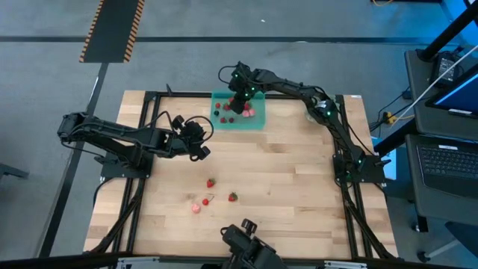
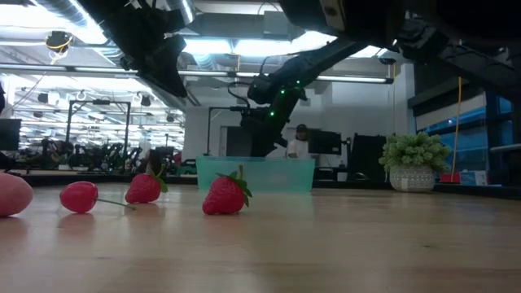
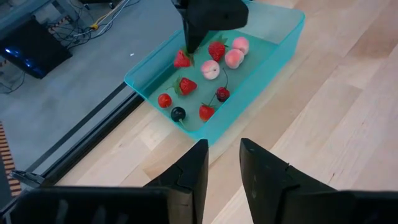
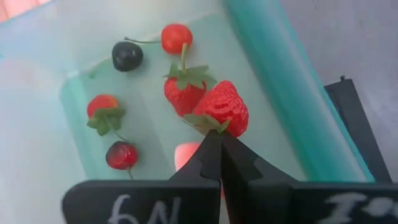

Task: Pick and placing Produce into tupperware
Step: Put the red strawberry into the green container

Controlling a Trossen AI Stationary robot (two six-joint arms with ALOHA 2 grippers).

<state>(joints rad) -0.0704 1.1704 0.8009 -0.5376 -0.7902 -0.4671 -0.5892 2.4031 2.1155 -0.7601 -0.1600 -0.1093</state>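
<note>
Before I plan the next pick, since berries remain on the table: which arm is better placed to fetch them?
Probably left. Its gripper is open and nearer the loose berries; the right gripper is over the tupperware, shut on a strawberry.

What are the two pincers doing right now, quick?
Left pincer: open, holding nothing, beside the container.
Right pincer: shut on a strawberry, above the container.

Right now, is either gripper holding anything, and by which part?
The right gripper pinches a strawberry by its leafy cap end, over the tupperware. The left gripper is open, holding nothing.
</note>
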